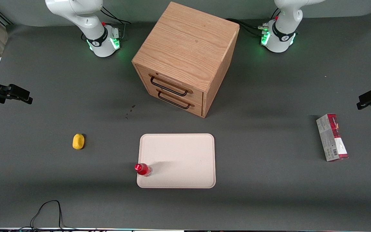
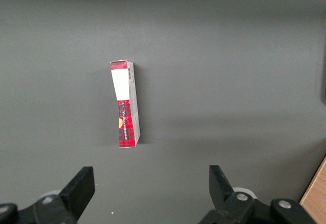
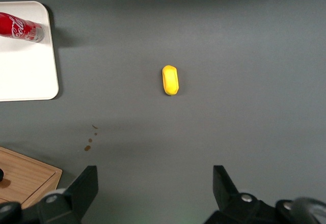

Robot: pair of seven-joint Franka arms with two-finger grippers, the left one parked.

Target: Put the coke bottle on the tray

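Observation:
The coke bottle [image 1: 143, 169], small and red with a red cap, stands upright on the cream-pink tray [image 1: 182, 158], at the tray's corner nearest the front camera on the working arm's side. In the right wrist view the bottle [image 3: 20, 27] shows its white script and sits just inside the tray's [image 3: 25, 71] rim. My right gripper [image 1: 24, 96] hangs high above the table toward the working arm's end, well away from the bottle. Its fingers [image 3: 84, 186] stand wide apart with nothing between them, so the gripper [image 3: 155, 183] is open.
A yellow lemon-shaped thing [image 1: 78, 141] lies on the grey table between my gripper and the tray; it also shows in the right wrist view [image 3: 170, 80]. A wooden drawer cabinet [image 1: 185, 48] stands farther from the camera than the tray. A red-and-grey carton [image 1: 332, 137] lies toward the parked arm's end.

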